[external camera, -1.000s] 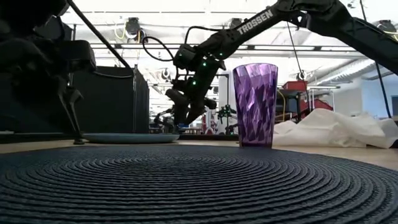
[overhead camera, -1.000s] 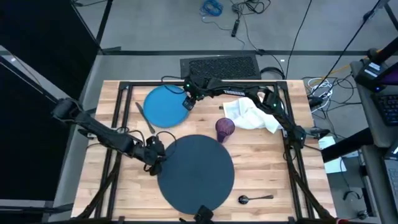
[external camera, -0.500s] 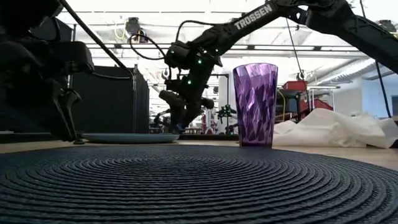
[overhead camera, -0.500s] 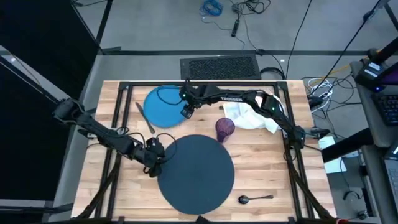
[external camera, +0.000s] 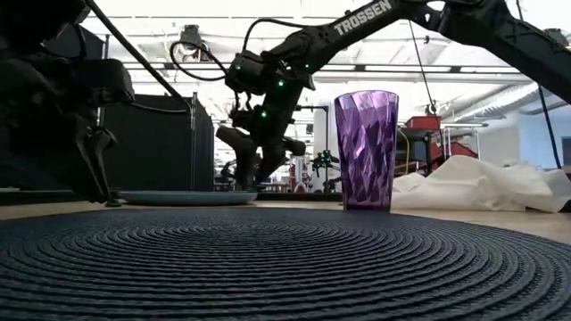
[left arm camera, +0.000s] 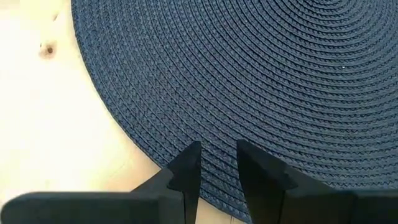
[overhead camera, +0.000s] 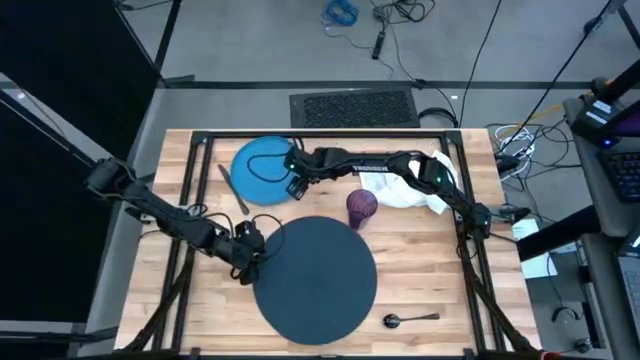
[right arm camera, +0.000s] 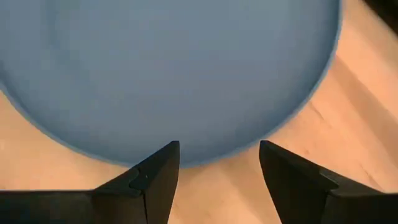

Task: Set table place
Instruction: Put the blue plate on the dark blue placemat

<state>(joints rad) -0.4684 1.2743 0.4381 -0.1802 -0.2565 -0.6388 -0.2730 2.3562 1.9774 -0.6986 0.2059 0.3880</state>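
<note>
The dark slate-blue charger (overhead camera: pixel 315 275) lies flat at the table's near middle. My left gripper (overhead camera: pixel 248 262) stands over its left rim (left arm camera: pixel 155 149), open by a narrow gap; whether it touches the weave I cannot tell. The bright blue plate (overhead camera: pixel 262 168) rests flat at the far left. My right gripper (overhead camera: pixel 293 186) hangs open just above the plate's near right rim (right arm camera: pixel 205 158), fingers pointing down. The purple cup (overhead camera: pixel 361 207) stands upright beyond the charger, and the white napkin (overhead camera: pixel 405 187) lies crumpled to its right.
One dark utensil lies left of the plate, and a dark spoon (overhead camera: pixel 410 319) lies near the front edge, right of the charger. In the low view the cup (external camera: pixel 366 147) stands between the plate (external camera: pixel 183 197) and the napkin (external camera: pixel 482 183). The black frame (overhead camera: pixel 190 190) edges the table.
My right gripper has moved toward the table's near edge and a little left, from over the plate's far right part to its near right rim, and has come lower. The plate, charger and cup have stayed put.
</note>
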